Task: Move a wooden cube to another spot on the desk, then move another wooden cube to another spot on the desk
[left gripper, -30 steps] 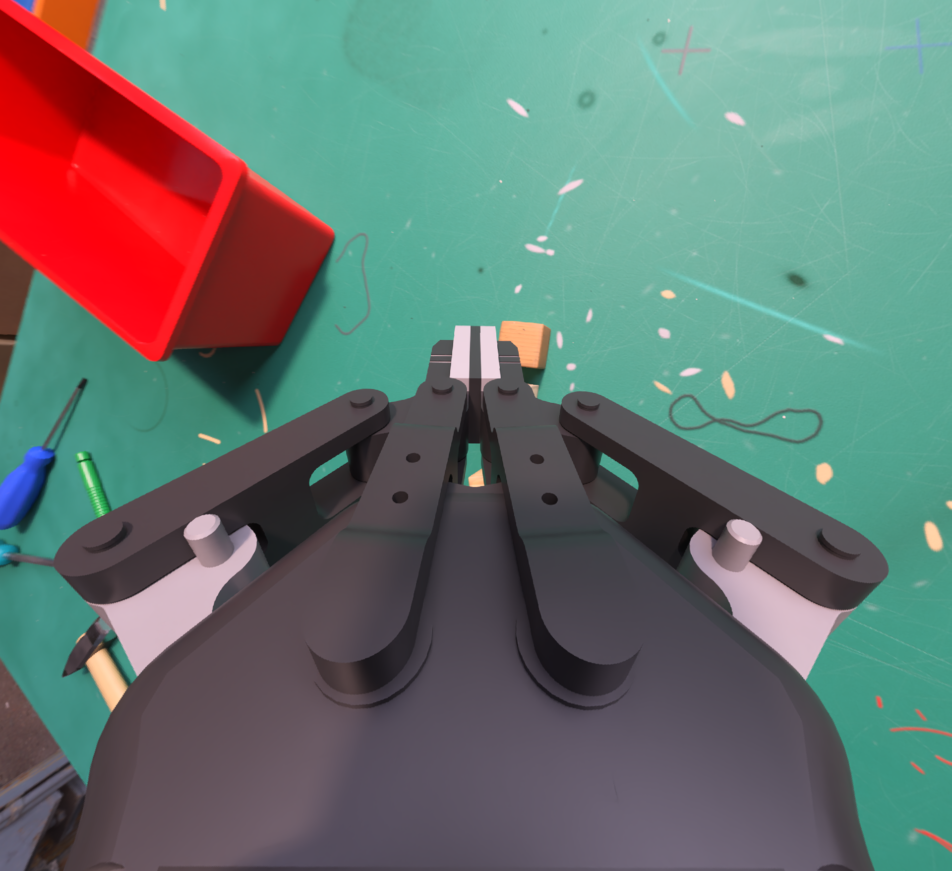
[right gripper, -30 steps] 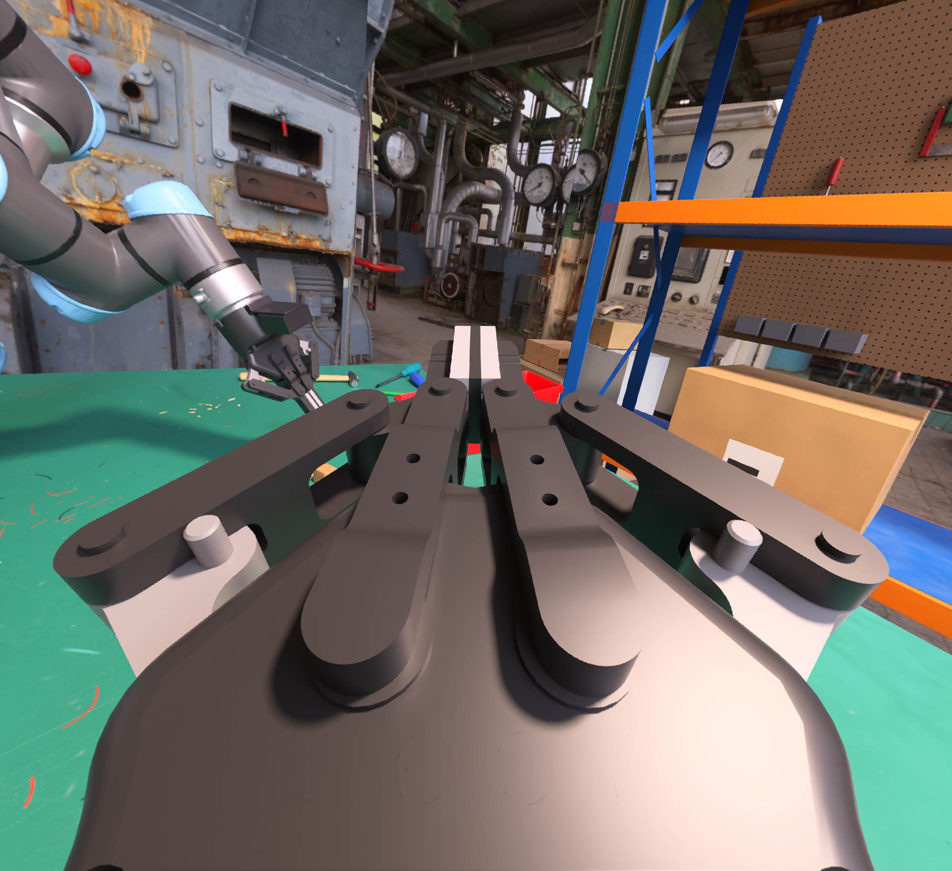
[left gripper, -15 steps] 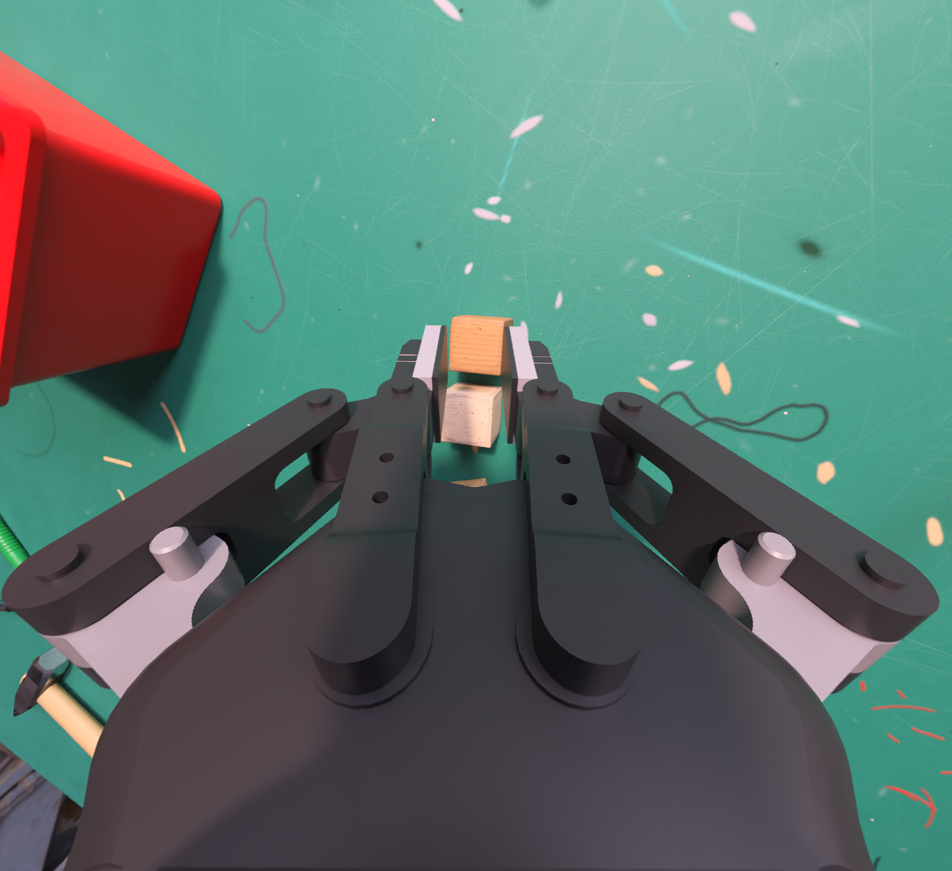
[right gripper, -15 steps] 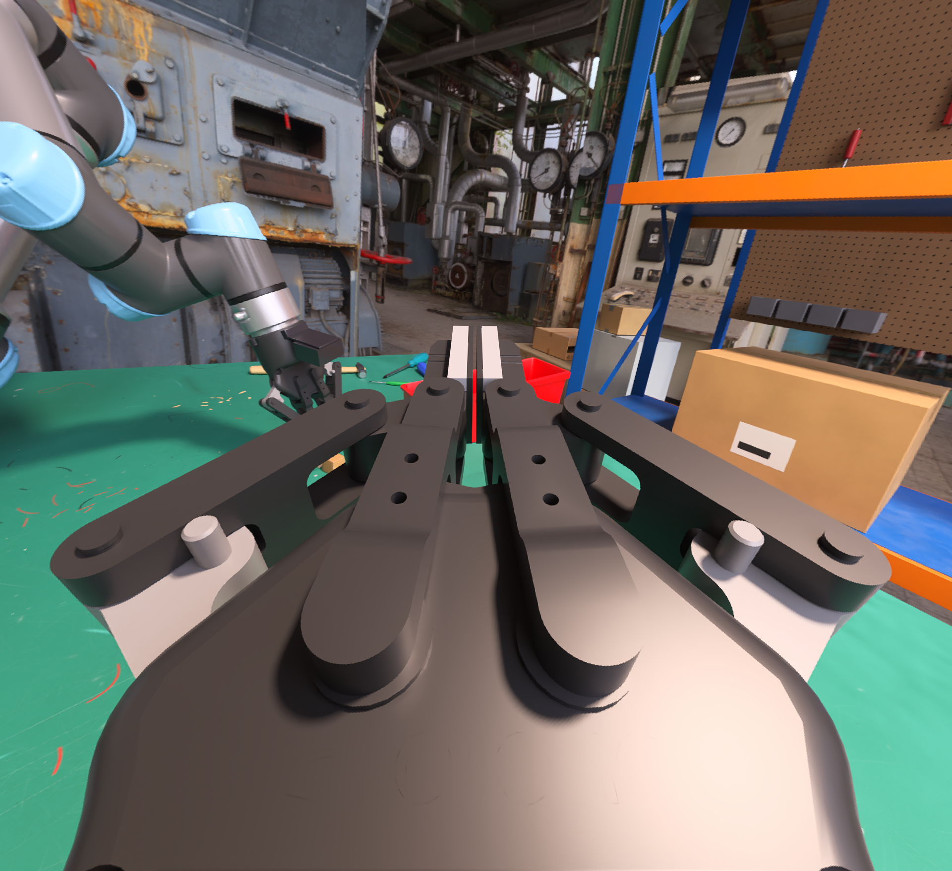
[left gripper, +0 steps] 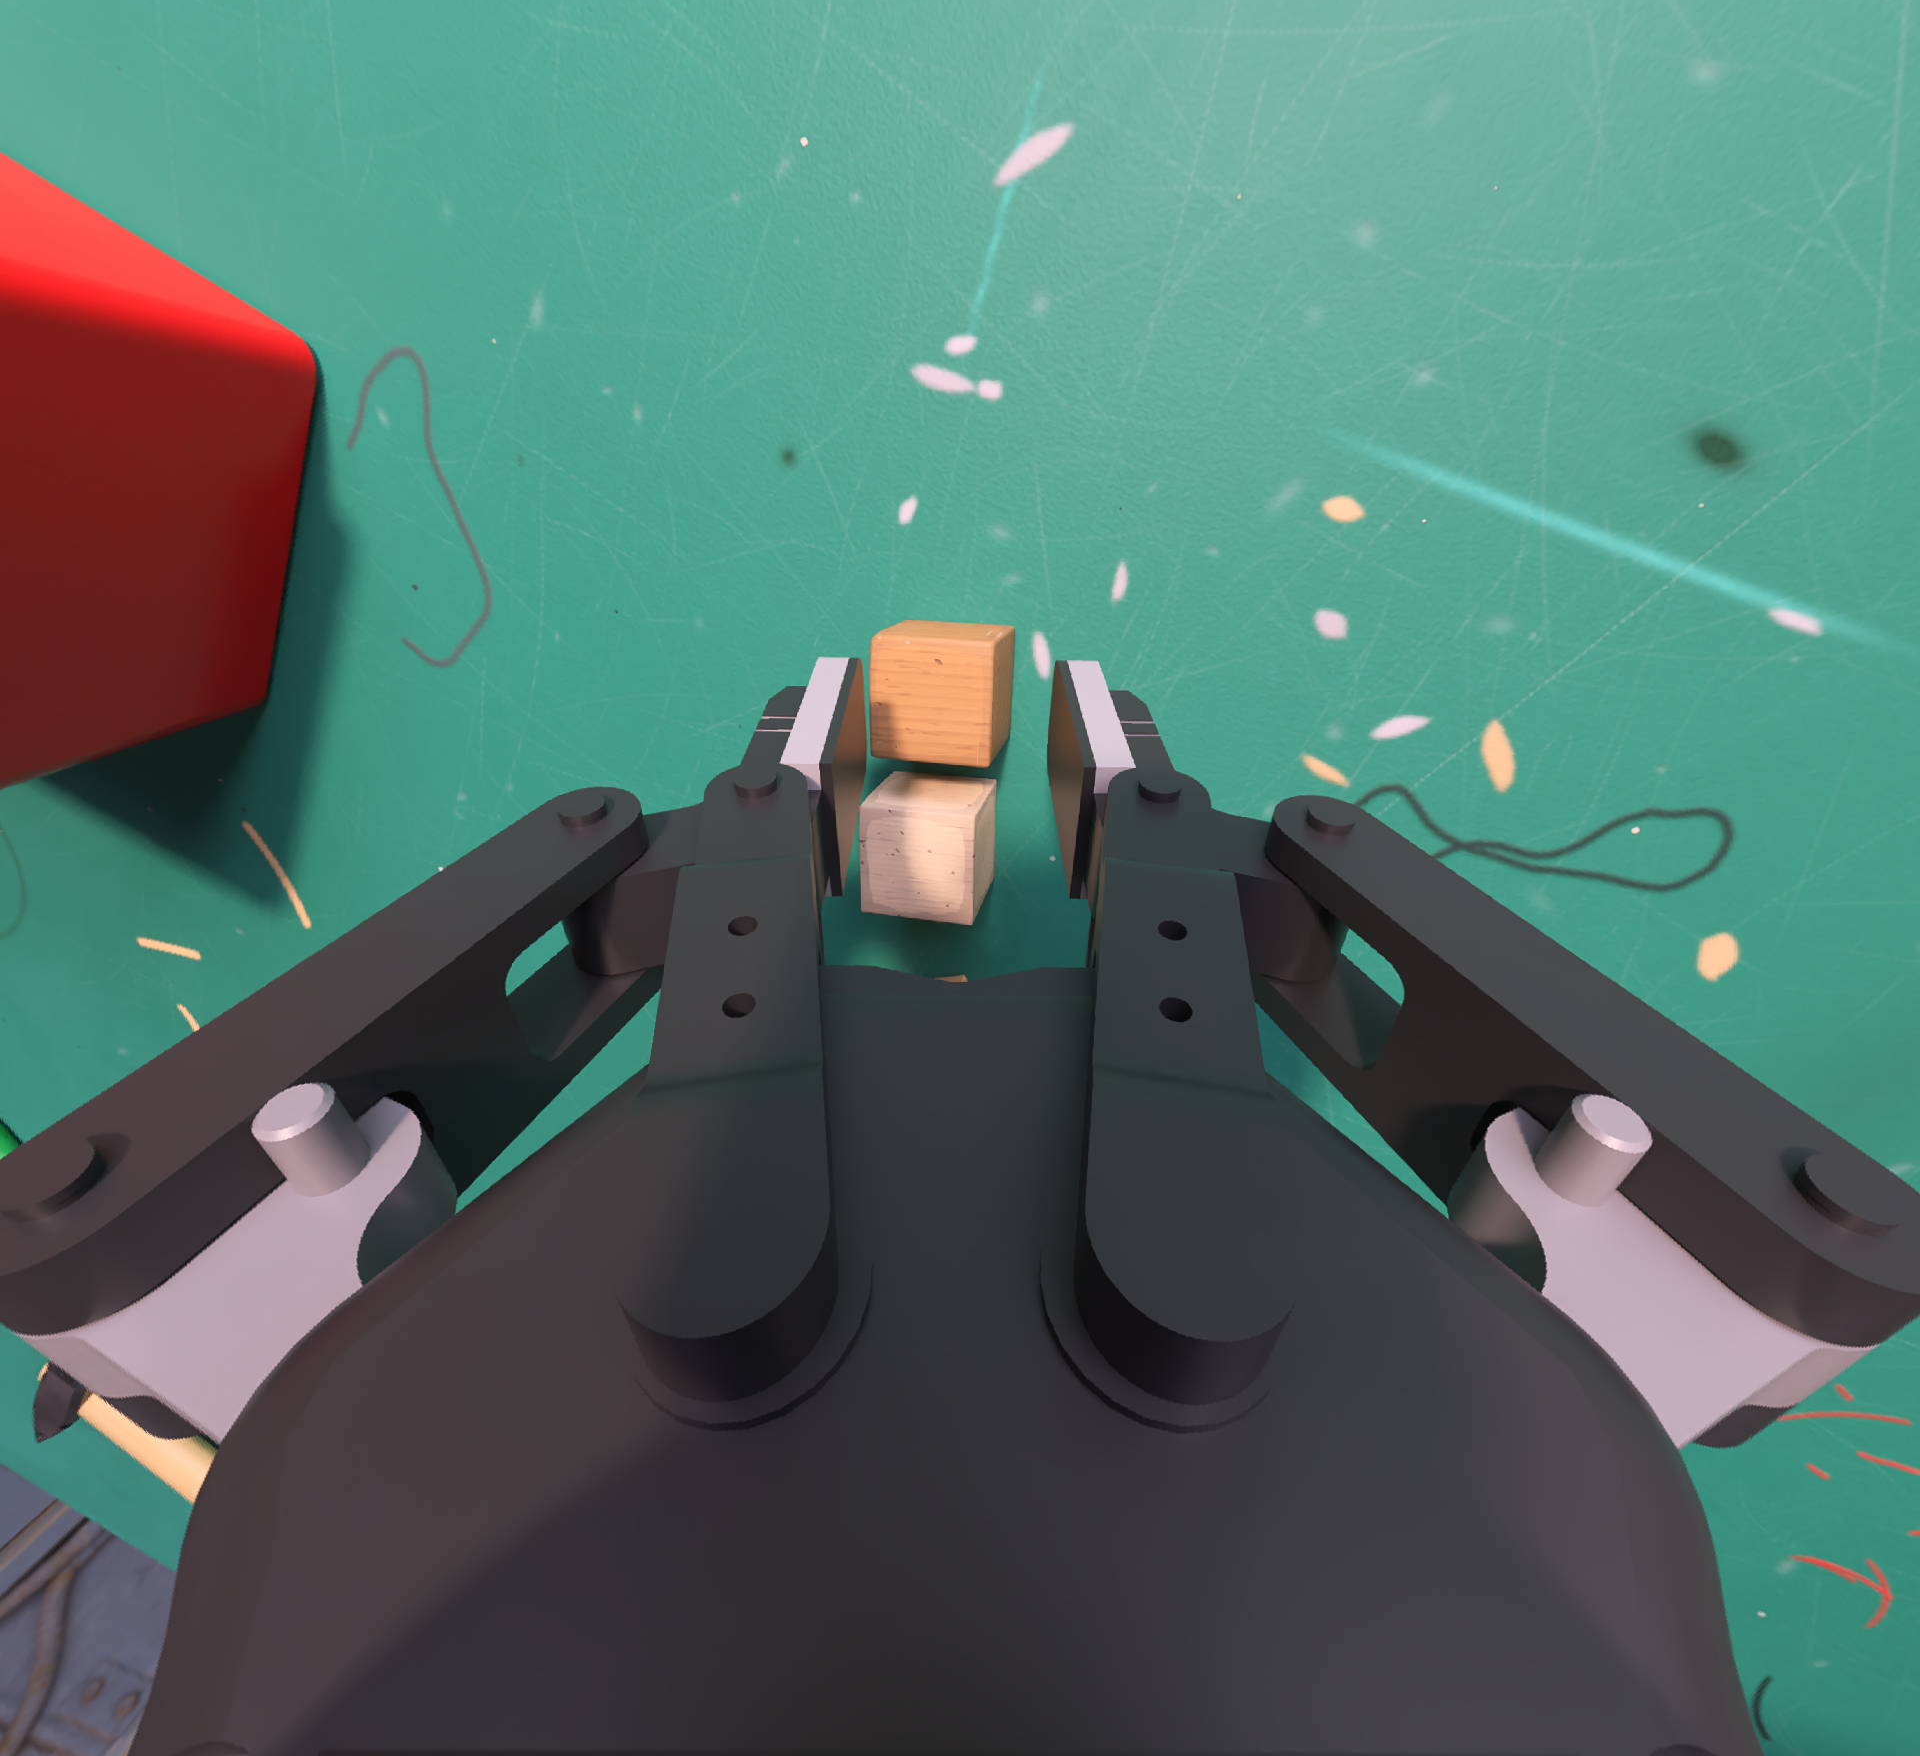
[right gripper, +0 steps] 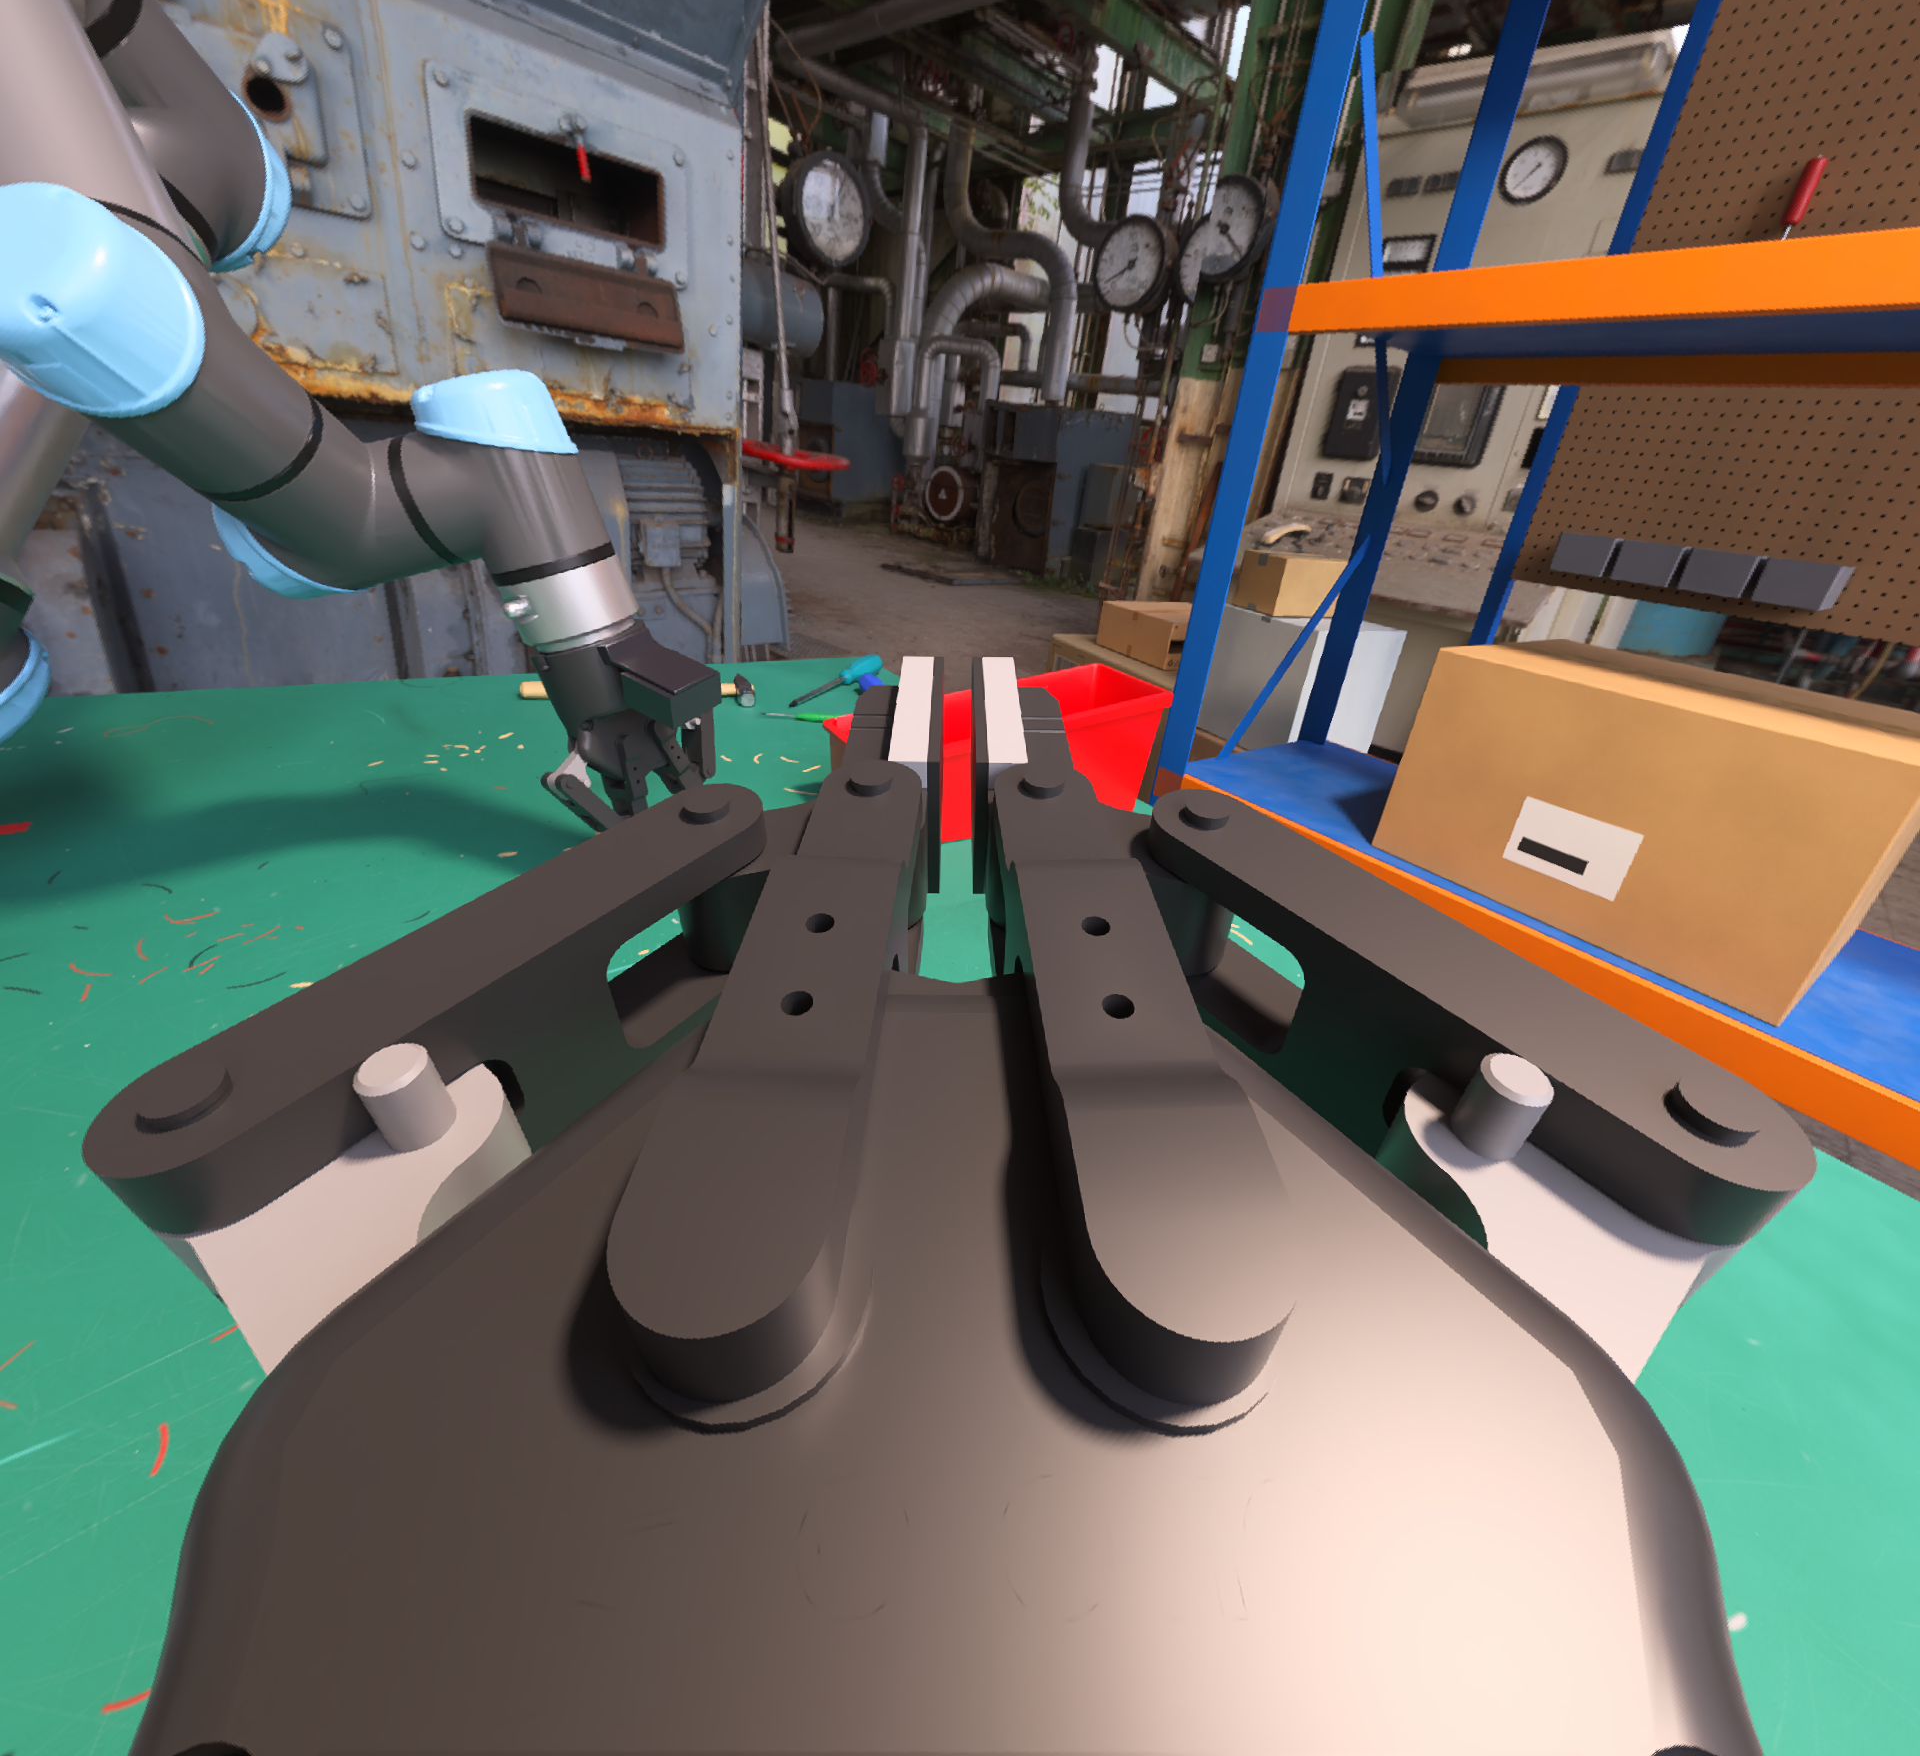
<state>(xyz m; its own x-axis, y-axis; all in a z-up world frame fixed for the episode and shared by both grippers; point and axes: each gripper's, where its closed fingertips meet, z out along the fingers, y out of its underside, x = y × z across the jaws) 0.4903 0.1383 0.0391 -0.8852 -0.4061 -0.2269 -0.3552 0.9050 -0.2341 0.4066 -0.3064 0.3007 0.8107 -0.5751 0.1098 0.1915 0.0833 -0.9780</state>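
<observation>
In the left wrist view, two wooden cubes lie on the green mat point(left gripper: 1351, 148), one behind the other. The orange-tan cube point(left gripper: 940, 693) sits level with my fingertips. The pale cube point(left gripper: 925, 849) sits deeper between the fingers. My left gripper point(left gripper: 956, 714) is open, low over the mat, one finger on each side of the cubes, gripping neither. It also shows in the right wrist view point(right gripper: 634, 761). My right gripper point(right gripper: 956, 709) hovers above the mat, empty, its pads point(right gripper: 914, 709) a narrow gap apart. The cubes are hidden in that view.
A red bin point(left gripper: 135, 511) stands left of the cubes and shows in the right wrist view point(right gripper: 1101, 719). A hammer point(left gripper: 104, 1426) lies near the left arm. Screwdrivers point(right gripper: 842, 678) lie at the far edge. A blue-orange shelf with a cardboard box point(right gripper: 1662, 823) borders the right.
My left gripper went from shut to open and moved down and forward, so both cubes now sit between its fingers. My right gripper's pads parted slightly.
</observation>
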